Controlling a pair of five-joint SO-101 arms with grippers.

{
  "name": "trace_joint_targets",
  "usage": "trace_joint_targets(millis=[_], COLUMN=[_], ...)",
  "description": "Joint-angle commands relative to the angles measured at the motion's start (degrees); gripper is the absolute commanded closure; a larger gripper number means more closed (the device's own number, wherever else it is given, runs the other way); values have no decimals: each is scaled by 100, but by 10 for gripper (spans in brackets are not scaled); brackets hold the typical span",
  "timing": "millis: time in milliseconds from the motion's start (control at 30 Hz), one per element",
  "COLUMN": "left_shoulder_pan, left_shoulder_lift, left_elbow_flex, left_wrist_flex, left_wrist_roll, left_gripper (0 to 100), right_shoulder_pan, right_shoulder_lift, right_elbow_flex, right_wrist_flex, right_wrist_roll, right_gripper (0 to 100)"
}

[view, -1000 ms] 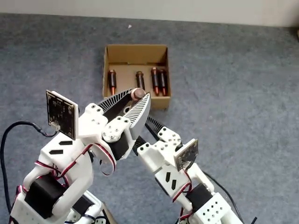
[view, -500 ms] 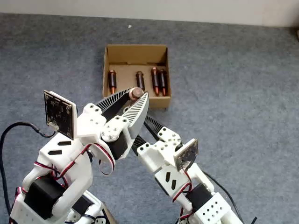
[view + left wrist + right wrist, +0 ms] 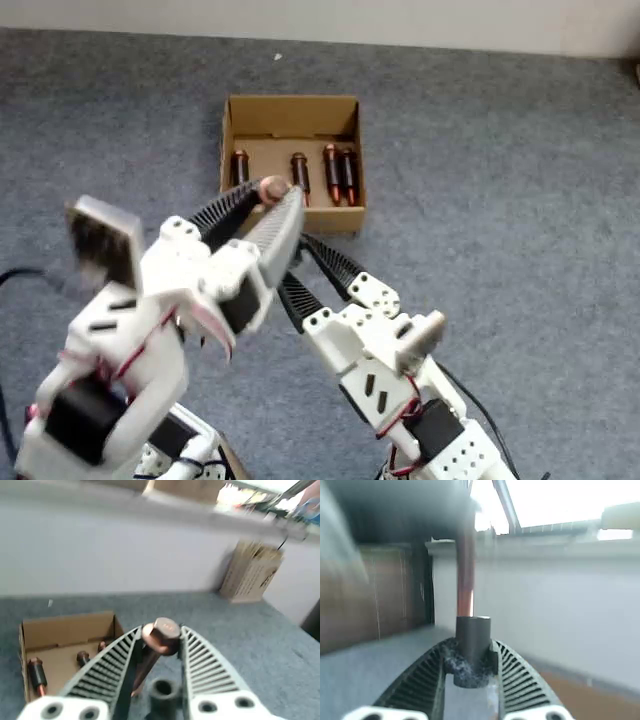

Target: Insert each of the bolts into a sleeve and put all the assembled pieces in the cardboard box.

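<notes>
Over the last second your left arm has swung toward the left of the high view, carrying the left gripper (image 3: 271, 192) and its bolt (image 3: 149, 661) sideways and a little nearer the cardboard box (image 3: 290, 115). The right arm has shifted beneath it as well. I read this as the mating step being lined up again, not finished. In the right wrist view the shank appears to come down onto the mouth of the sleeve (image 3: 473, 630). In the left wrist view the tip seems to sit just beside it, so you cannot count the bolt as seated. The left fingers are clenched on the bolt's head, with the shank hanging down at a tilt. The right gripper (image 3: 471, 652) is clamped around the sleeve's lower part and holds it upright just below the bolt, above the worktop (image 3: 500, 150) and in front of the box. The bolt is copper-coloured metal with a faceted head and a slim smooth shank. The sleeve is a short, dark, matte tube with an open bore. Both pairs of fingers are ribbed and look flexible. Four assembled pieces (image 3: 331, 170) lie in the open brown box, which stands on grey, carpet-like fabric.
</notes>
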Motion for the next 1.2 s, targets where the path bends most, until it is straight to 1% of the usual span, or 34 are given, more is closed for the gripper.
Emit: trace_joint_targets(millis=[0,167,433,733,900,1167], left_shoulder_pan=[-66,-57,-84,-110,-119,-57], left_shoulder_lift=[31,31,31,31,31,-330], left_elbow_flex=[13,-22,-57,-778,-822,-769], left_wrist_flex=[26,9,-396,-378,-378,-316], left_wrist_roll=[-53,-53,-53,-44,-53,-18], left_gripper=[993,993,993,992,915,927], right_shoulder_pan=[66,66,84,101,101,-119], right_shoulder_lift=[-154,-154,-101,-145,-145,-154], right_elbow_flex=[514,514,558,558,558,558], right_wrist_flex=[-48,-40,13,549,646,602], right_wrist_roll=[53,53,26,18,18,18], right_gripper=[995,995,995,995,995,995])
